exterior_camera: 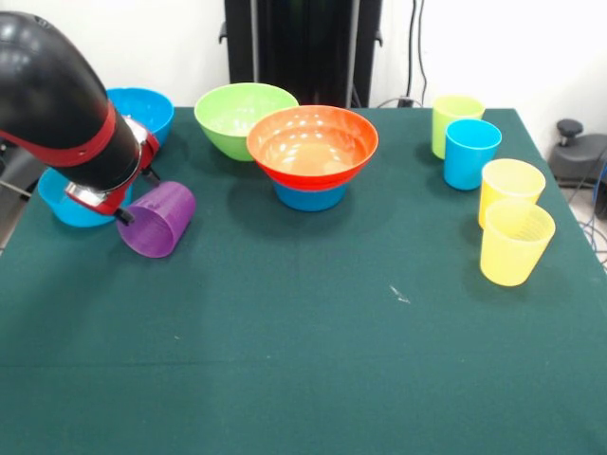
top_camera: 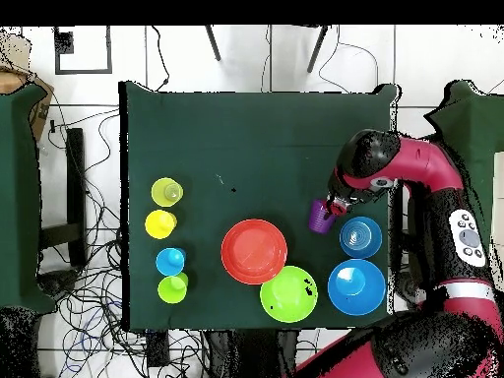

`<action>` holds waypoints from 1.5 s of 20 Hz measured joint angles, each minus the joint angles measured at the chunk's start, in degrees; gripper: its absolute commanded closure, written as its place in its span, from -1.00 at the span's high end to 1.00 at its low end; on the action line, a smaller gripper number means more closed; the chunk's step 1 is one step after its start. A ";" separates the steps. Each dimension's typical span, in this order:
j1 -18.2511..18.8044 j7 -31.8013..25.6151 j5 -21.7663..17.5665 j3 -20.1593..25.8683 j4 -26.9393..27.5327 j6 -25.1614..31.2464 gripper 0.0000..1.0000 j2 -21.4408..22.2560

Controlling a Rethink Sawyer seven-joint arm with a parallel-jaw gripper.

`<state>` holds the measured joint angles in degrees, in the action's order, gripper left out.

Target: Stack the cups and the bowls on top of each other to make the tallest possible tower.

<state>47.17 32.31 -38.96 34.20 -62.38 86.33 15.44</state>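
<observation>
Claw [exterior_camera: 123, 214] open at purple cup [exterior_camera: 156, 220] rim | cup tilted, beside small blue bowl [exterior_camera: 68, 204]

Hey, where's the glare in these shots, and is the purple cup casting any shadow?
Front view: bright speckled highlights sit inside the orange bowl, softer sheen on the lime green bowl and the black arm shell; the tilted purple cup drops a soft shadow on the cloth under it. Overhead view: light is flat, with little glare on the bowls.
</observation>
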 measured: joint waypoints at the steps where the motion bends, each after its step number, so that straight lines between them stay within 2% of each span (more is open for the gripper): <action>1: 0.01 0.00 0.00 -0.13 -0.30 0.00 1.00 0.01; 30: 0.06 0.00 -0.14 -1.64 -1.68 0.06 1.00 -2.91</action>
<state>47.23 32.31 -39.11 32.56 -64.06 86.39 12.53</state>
